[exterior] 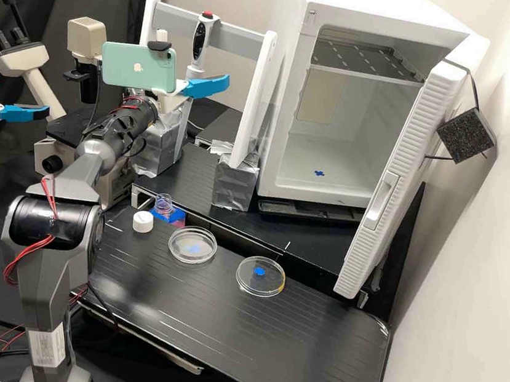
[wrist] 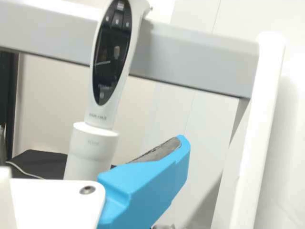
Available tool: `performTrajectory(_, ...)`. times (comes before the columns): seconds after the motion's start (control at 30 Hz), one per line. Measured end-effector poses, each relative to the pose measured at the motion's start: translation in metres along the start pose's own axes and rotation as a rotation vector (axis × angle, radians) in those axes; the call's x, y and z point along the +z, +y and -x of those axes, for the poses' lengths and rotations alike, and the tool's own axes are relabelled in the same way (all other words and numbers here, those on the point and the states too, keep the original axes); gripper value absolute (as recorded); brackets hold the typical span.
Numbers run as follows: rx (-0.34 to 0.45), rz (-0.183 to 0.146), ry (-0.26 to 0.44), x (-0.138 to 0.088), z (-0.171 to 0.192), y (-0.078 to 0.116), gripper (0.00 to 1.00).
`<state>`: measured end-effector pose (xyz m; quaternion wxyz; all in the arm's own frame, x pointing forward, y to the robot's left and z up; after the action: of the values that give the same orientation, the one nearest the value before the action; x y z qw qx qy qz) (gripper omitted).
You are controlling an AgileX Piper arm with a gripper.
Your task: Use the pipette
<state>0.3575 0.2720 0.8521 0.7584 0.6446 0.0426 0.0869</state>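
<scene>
A pipette [exterior: 199, 43] stands nearly upright, leaning slightly, at the scene's far side, left of the white cabinet [exterior: 277, 120], with my gripper [exterior: 208, 86] near it. I hold nothing: the fingers are spread, a dark pad [wrist: 159, 150] bare. I expect a light, stiff plastic tool, smooth enough to slip or swivel, its display and buttons the delicate parts. The wide white collar [wrist: 94, 143] beneath the slim neck looks my safest hold, square and no firmer than needed. The high view gives me the red button [exterior: 207, 14] on top and, on the nearer tabletop [exterior: 177, 312], two clear dishes [exterior: 193, 245]; the wrist view details the dark display [wrist: 111, 55] and the collar's step, where pads could seat.
</scene>
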Motion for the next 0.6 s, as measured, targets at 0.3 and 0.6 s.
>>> performTrajectory(0.3, -0.003, -0.004, -0.016, 0.0061, -0.0001, -0.0009, 0.00)
performTrajectory(0.6, -0.015, -0.017, -0.013, 0.0087, 0.0016, -0.0054, 0.00)
